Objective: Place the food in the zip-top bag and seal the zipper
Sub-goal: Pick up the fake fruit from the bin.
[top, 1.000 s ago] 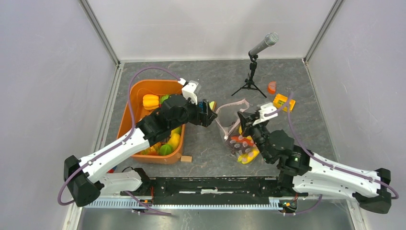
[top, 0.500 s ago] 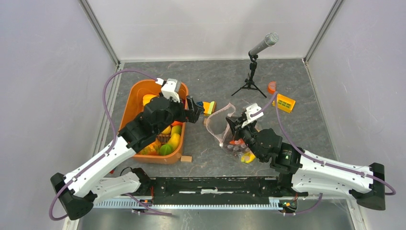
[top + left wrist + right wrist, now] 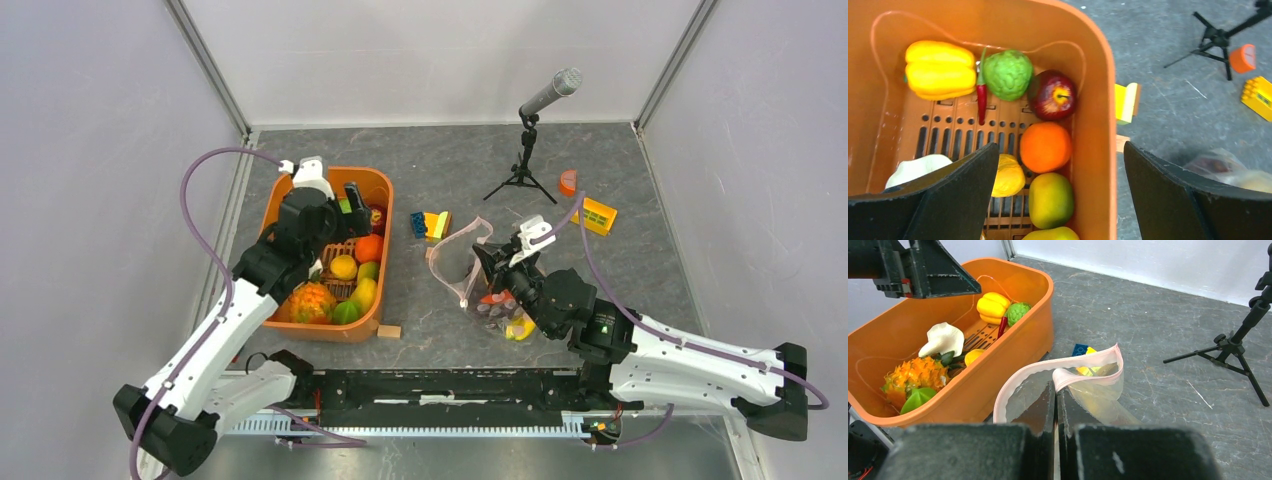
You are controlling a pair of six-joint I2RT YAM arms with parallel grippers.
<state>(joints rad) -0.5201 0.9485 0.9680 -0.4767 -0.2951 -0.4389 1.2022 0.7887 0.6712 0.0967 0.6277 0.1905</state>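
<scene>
Left wrist: left gripper [image 3: 1059, 150] jaws wide open, empty over tub [image 3: 1102, 95]; right wrist: right gripper [image 3: 1056, 390] jaws pinch the zip-top bag [image 3: 1093, 396] rim, so I'd worry the mouth sags shut mid-drop.

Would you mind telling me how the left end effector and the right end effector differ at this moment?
The left end effector is wide open; the right end effector is shut. The left holds nothing, while the right pinches the zip-top bag at its mouth edge. The left hangs over the orange tub; the right sits outside it. Both are black.
</scene>
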